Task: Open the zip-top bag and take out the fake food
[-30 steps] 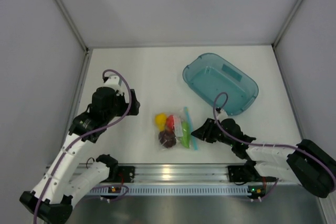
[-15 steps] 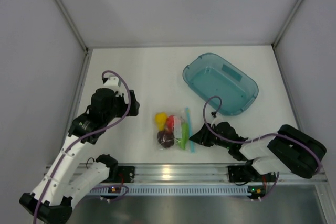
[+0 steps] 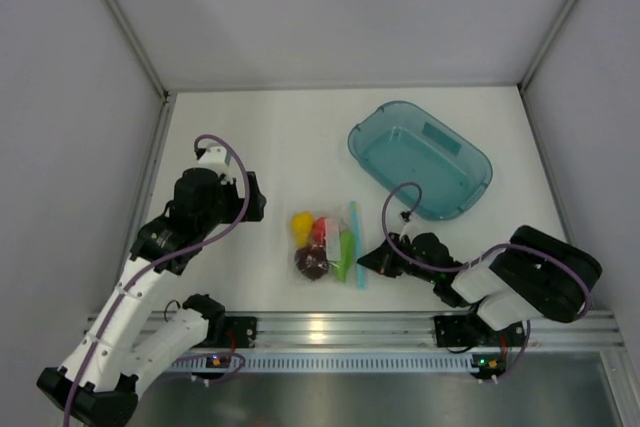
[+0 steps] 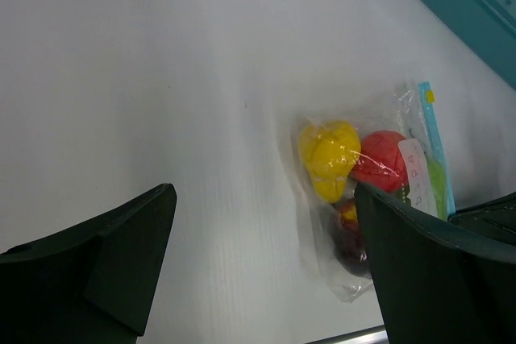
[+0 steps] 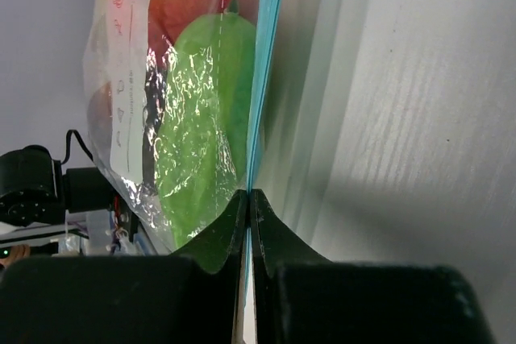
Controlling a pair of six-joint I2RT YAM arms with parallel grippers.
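Observation:
The clear zip-top bag (image 3: 328, 247) lies at the table's middle front, its light blue zip strip (image 3: 357, 245) on the right side. Inside are a yellow piece (image 3: 303, 224), a red piece (image 3: 325, 229), a green piece (image 3: 345, 247) and a dark maroon piece (image 3: 313, 263). My right gripper (image 3: 366, 259) is shut on the zip strip (image 5: 262, 86) at its near end. The green piece (image 5: 201, 126) lies just left of the strip in the right wrist view. My left gripper (image 3: 258, 197) is open and empty, left of the bag (image 4: 367, 191) and above the table.
A teal translucent tray (image 3: 470, 162) stands at the back right, its corner in the left wrist view (image 4: 459, 6). White walls enclose the table on three sides. A metal rail (image 3: 330, 327) runs along the front edge.
My right gripper has moved left to the zip strip and closed on it. The bag has shifted slightly to the left. The left arm has not moved.

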